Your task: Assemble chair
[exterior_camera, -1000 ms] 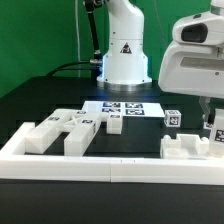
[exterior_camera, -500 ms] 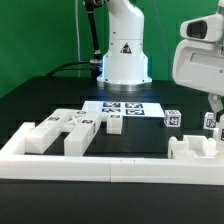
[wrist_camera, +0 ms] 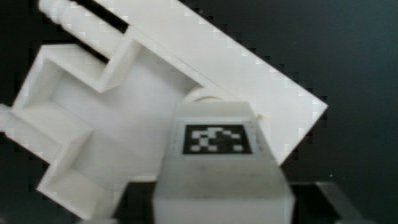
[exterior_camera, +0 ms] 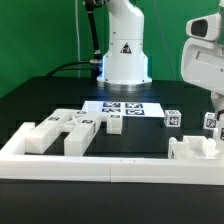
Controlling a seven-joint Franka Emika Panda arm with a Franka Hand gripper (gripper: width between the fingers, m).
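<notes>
Grip: gripper point(exterior_camera: 212, 108) clenched on tagged block point(wrist_camera: 221, 140).
Placement: block stands in bigger piece point(wrist_camera: 107, 120), being screwed in.
Spares: parts point(exterior_camera: 70, 128) lie by rail point(exterior_camera: 80, 165).

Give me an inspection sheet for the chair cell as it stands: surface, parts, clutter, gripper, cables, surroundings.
Surface: black table; white border rail along the front; marker board lying flat before the robot base.
Job's things: loose white chair pieces grouped at the exterior view's left; small tagged cube standing alone; large framed piece at the exterior view's right; tagged block held upright in it.
Clutter: nothing seen.
Grippers: gripper shut on the tagged block, over the large framed piece.
Cables: cable on the table behind, running toward the robot base.
Surroundings: green backdrop.
</notes>
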